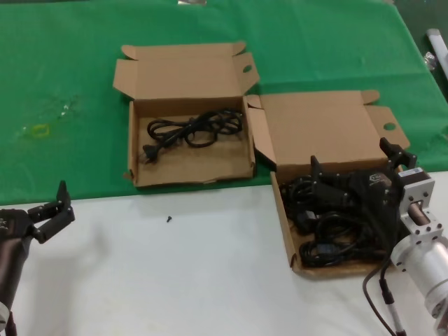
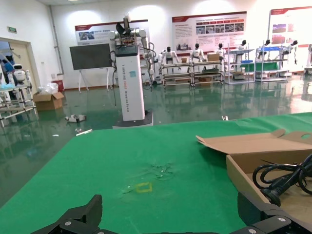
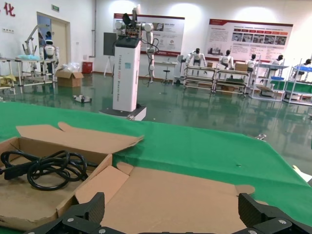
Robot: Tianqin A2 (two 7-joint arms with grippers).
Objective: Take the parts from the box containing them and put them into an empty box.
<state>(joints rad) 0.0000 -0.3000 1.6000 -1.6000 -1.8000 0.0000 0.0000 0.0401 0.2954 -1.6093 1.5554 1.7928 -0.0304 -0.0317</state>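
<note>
Several cords [image 1: 329, 234] filled the near box [image 1: 285, 225], partly hidden under the right pincer [image 1: 357, 171], spread open above them; left pincer [image 1: 52, 210] open, idle, apart.

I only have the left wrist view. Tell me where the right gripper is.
Observer: The right gripper is over the right box, fingers open.
Operator: Report what's in that box.
Observer: A pile of cords fills it, partly hidden under the gripper.
Operator: Count the cords in the left box; I see only part of it.
Observer: One cord lies in the left box, toward its back wall.
</note>
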